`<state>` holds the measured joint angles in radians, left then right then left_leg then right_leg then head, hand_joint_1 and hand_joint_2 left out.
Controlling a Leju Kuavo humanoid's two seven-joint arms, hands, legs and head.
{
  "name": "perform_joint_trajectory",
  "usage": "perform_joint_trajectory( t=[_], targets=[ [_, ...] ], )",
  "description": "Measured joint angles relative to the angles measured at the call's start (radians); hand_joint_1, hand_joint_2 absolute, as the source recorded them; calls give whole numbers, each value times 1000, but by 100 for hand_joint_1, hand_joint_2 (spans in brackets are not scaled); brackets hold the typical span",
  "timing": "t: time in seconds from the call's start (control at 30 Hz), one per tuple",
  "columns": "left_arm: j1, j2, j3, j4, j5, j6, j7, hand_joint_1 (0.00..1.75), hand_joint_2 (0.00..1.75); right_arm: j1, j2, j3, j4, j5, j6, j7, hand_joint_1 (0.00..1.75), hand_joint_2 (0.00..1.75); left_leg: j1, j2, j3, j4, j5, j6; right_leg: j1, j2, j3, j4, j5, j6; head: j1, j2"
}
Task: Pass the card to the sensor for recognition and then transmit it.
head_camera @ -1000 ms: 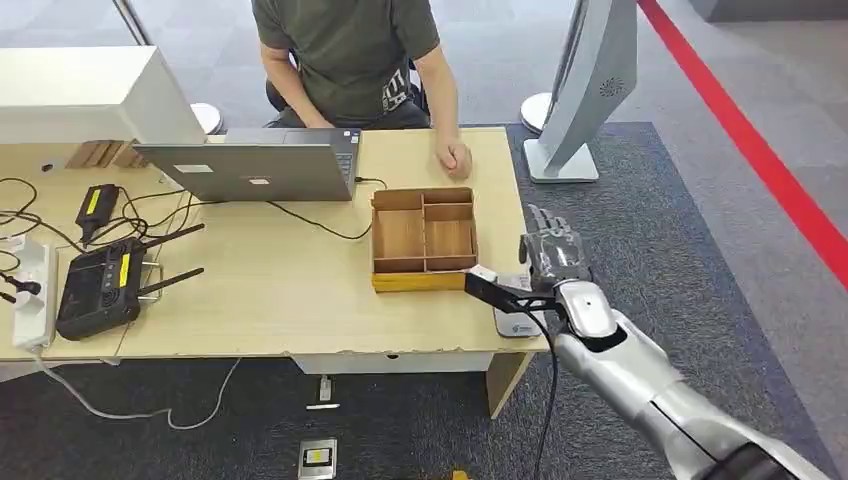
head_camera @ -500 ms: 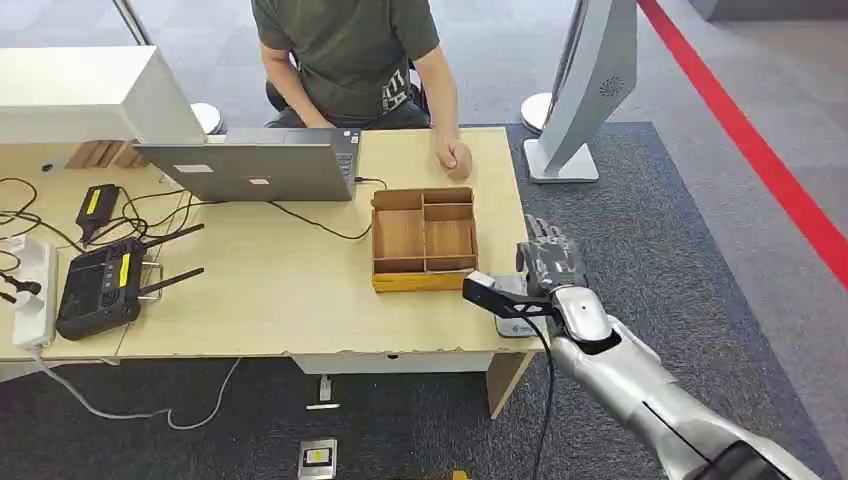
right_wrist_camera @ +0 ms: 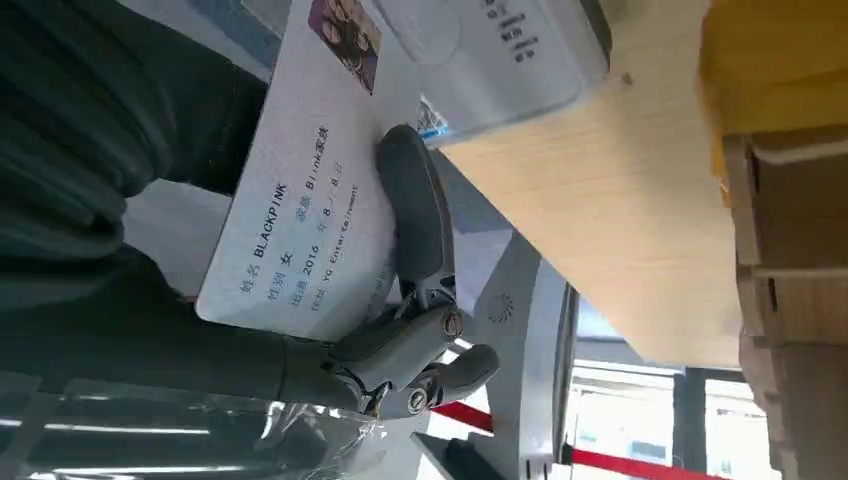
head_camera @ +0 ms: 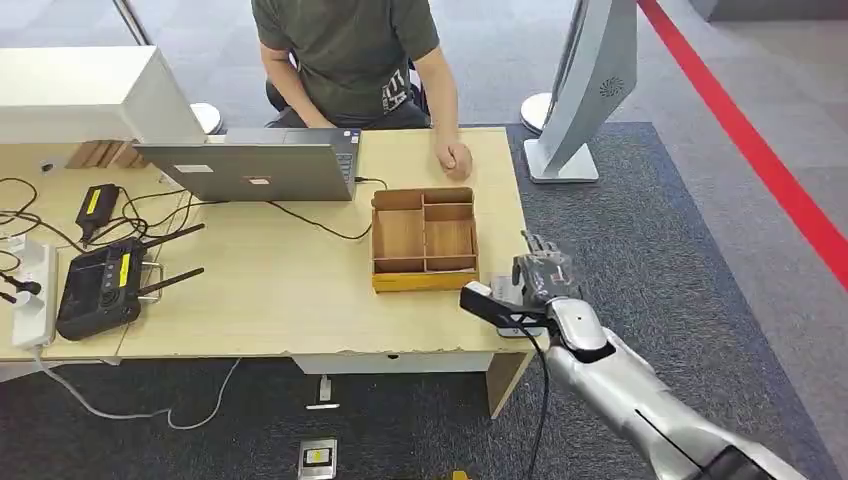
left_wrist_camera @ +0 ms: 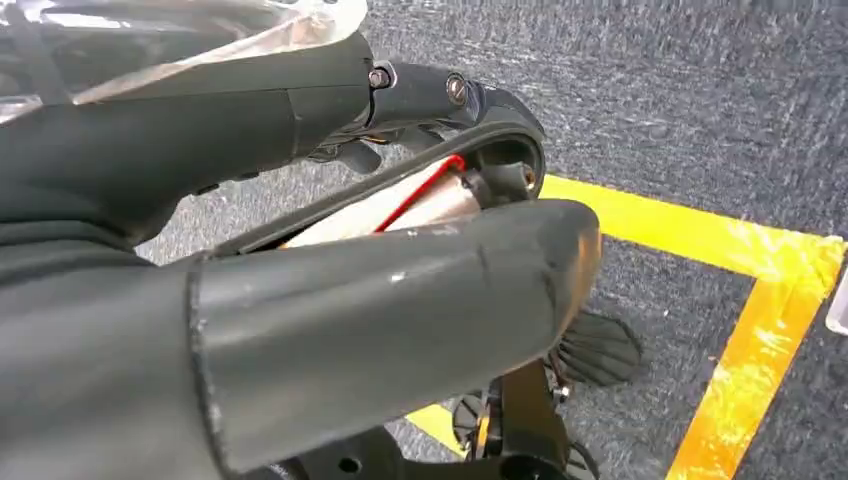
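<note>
My right hand (head_camera: 545, 274) hovers palm down over the front right corner of the table. It pinches a white printed card (right_wrist_camera: 300, 215), with a finger (right_wrist_camera: 415, 215) pressed across the card's face. The sensor, a flat grey-white card reader (right_wrist_camera: 500, 45), lies on the wooden tabletop just beyond the card's edge. In the head view the reader (head_camera: 522, 326) peeks out under my hand. My left hand (left_wrist_camera: 380, 300) hangs over the dark carpet with nothing in it.
A wooden compartment tray (head_camera: 424, 240) sits just left of the reader. A person sits across the table with a hand (head_camera: 455, 158) resting on it. A laptop (head_camera: 250, 170), a black controller (head_camera: 100, 285) and cables occupy the left. A grey stand (head_camera: 585, 90) rises at the right.
My right hand has drawn back toward me and sunk lower over the card reader, still holding the card. The person and the table's objects have stayed put.
</note>
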<state>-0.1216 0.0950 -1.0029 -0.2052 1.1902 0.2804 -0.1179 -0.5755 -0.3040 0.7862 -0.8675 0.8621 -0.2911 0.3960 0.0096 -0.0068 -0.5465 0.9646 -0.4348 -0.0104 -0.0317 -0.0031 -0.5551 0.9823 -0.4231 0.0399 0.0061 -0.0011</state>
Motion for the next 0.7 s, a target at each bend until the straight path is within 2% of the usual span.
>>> perform_joint_trajectory(
  t=[0.7],
  targets=[
    [-1,9,0,0,-5,1,-2,0,0,9,1,3,17,-56,-18,-3,175,175,0,1,3,0,0,0,0,0,2,0,0,0,0,0]
  ],
)
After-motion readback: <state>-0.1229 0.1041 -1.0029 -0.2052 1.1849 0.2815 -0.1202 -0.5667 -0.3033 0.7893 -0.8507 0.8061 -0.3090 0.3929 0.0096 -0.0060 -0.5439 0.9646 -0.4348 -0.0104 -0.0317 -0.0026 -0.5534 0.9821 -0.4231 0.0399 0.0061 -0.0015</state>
